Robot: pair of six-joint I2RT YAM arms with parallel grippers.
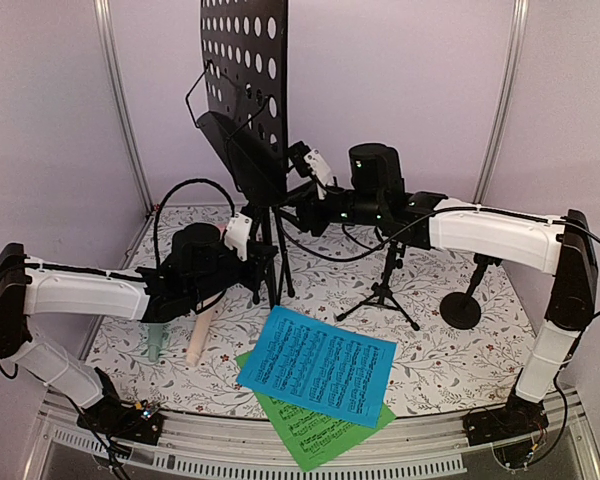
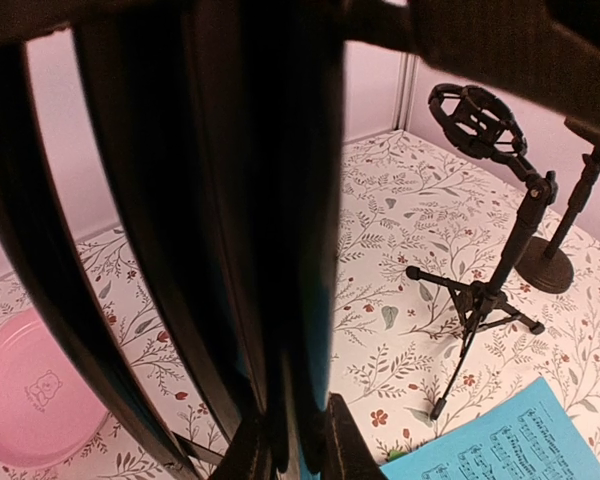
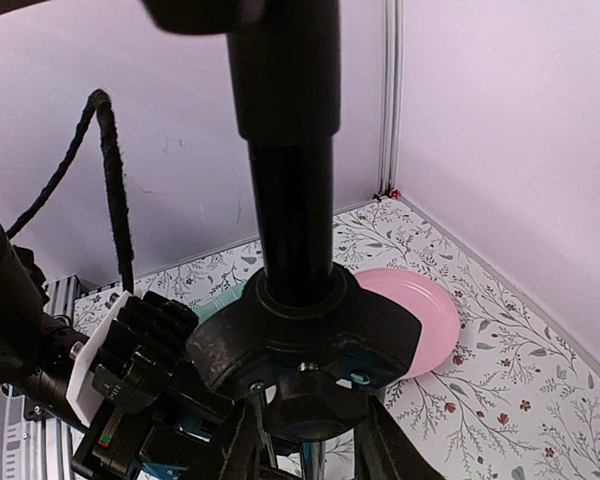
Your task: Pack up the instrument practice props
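Packing barely begun: music stand (image 1: 242, 60) upright. Left tool (image 2: 295, 455) clenched on its lower pole; right tool (image 3: 305, 455) straddles the pole higher, grip cannot be told. Blue sheet (image 1: 318, 362) and green sheet (image 1: 310, 432) in front of the stand, microphones (image 1: 202, 335) left, tripod (image 1: 385, 290) right, all loose on the worktop (image 1: 440, 360).

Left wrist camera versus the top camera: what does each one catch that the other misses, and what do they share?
Only the left wrist view: the drawing on the pink plate. Only the top view: the music stand's perforated desk, the green sheet, the mint microphone and the peach microphone. Both: the pink plate, the blue sheet, the small tripod, the round-based stand, and the music stand's pole, a dark blur up close in the wrist view.
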